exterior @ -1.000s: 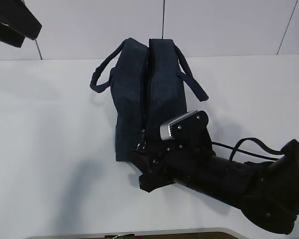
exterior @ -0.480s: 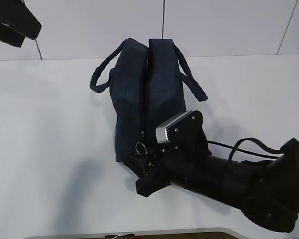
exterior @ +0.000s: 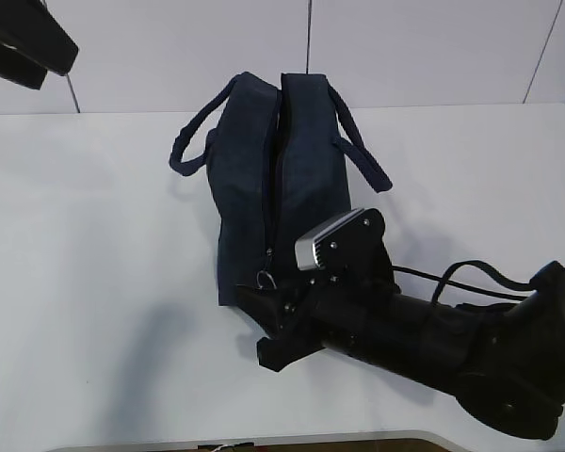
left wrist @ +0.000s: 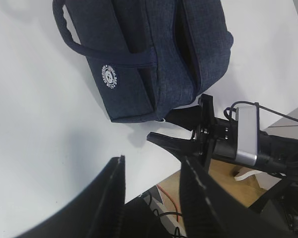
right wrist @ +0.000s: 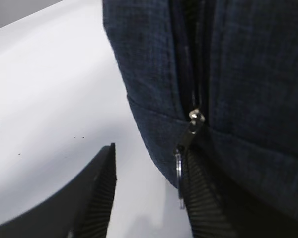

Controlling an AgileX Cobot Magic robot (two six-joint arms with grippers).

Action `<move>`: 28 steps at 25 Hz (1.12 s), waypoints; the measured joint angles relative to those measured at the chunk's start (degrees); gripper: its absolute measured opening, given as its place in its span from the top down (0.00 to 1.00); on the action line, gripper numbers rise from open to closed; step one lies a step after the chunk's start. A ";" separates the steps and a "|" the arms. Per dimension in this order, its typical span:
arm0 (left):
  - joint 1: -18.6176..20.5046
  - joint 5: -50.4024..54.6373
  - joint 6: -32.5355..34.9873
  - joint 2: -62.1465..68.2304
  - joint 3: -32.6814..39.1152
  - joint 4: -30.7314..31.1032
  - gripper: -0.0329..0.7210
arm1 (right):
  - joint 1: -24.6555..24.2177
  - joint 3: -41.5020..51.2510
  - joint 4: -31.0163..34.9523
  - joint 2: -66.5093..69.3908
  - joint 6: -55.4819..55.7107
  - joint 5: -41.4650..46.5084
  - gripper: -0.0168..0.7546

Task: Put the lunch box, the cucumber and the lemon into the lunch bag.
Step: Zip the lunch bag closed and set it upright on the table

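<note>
The right tool (exterior: 264, 315) sits low at the near end of the lunch bag (exterior: 282, 179), its two ribbed fingers (right wrist: 97, 198) spread apart. In the right wrist view the metal ring pull (right wrist: 179, 173) of the zipper hangs against the inner face of one finger, while the other finger stands off over the bare surface (exterior: 94, 264); nothing is clamped between them, so the tool is released, its jaws parted around the pull rather than pinching it. The ring pull (exterior: 265, 278) hangs at the near end of the bag's top seam, just above the tool's tips.

The left tool (left wrist: 151, 193) hangs high, well apart from the bag, with its fingers separated and nothing between them; it too is released. In the exterior view only a dark part of that arm shows at the upper left corner.

The lunch bag stands near the middle of the surface, towards the far edge, its long axis running from the far edge to the near one. Its two loop handles (exterior: 193, 141) fall to either side. The zipper line looks mostly open, with a dark gap along most of its length.
</note>
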 joint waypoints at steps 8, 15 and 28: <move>0.00 0.00 0.00 0.00 0.00 -0.21 0.61 | 0.00 0.00 0.00 0.00 0.00 1.28 0.59; 0.00 0.00 0.00 0.00 0.00 -1.12 0.62 | 0.00 -0.04 0.35 1.65 0.00 1.31 0.65; 0.00 0.00 0.00 0.00 0.00 -1.70 0.62 | 0.00 -0.04 0.46 1.95 0.00 2.04 0.68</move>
